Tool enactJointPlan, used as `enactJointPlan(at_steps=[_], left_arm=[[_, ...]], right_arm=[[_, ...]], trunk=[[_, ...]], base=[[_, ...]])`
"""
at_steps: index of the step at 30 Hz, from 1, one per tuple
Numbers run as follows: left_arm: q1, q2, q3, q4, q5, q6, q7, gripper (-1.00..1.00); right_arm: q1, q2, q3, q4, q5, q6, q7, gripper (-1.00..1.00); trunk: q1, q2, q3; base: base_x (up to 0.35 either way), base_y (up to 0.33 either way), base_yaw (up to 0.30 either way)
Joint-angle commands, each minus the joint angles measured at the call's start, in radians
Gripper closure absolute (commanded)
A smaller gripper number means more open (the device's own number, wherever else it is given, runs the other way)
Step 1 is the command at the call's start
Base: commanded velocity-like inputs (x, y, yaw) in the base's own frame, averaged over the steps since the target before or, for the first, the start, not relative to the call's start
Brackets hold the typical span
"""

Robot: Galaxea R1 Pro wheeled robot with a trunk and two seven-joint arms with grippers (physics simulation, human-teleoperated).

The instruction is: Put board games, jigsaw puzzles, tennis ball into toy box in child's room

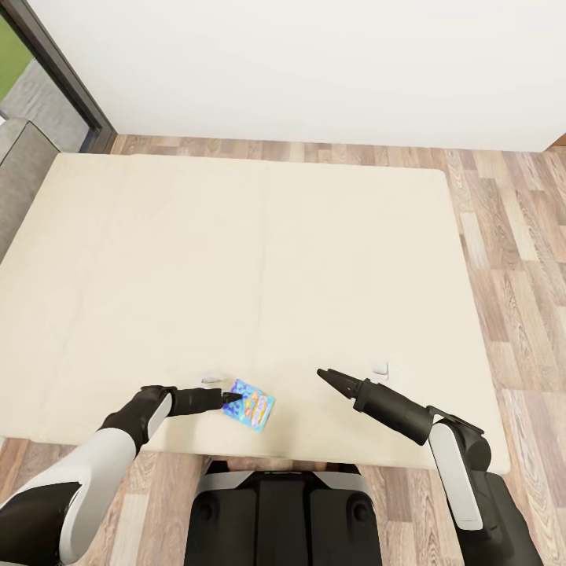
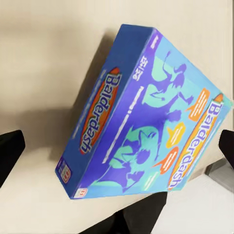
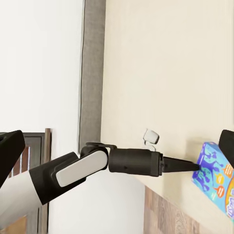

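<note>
Bed (image 1: 236,259): matt cream cloth, plain and smooth, with a grey fabric edge.
Board game (image 1: 250,405): printed card box, smooth, faint sheen, blue and purple.
Floor (image 1: 519,259): wood planks, visible grain, satin.
Left pincer (image 1: 229,399): matt black plastic; arm shells glossy white.
</note>
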Motion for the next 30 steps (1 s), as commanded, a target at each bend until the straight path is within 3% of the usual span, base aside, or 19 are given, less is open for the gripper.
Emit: enactJointPlan(at_steps=[1,30], left_arm=[[0.0,-0.001,0.007,-0.001,-0.002,0.009,-0.005,-1.0],[0.004,-0.011,0.007,-0.001,-0.002,0.01,-0.032,-1.0]], right_arm=[[0.0,0.001,-0.002,0.0,0.0,0.005,0.003,-1.0],[0.0,0.001,-0.002,0.0,0.0,0.005,0.004,-1.0]], trunk=[[0.001,-0.001,-0.001],[0.001,-0.001,-0.001]], base=[[0.0,-0.08,0.0],[-0.014,-0.085,0.0]])
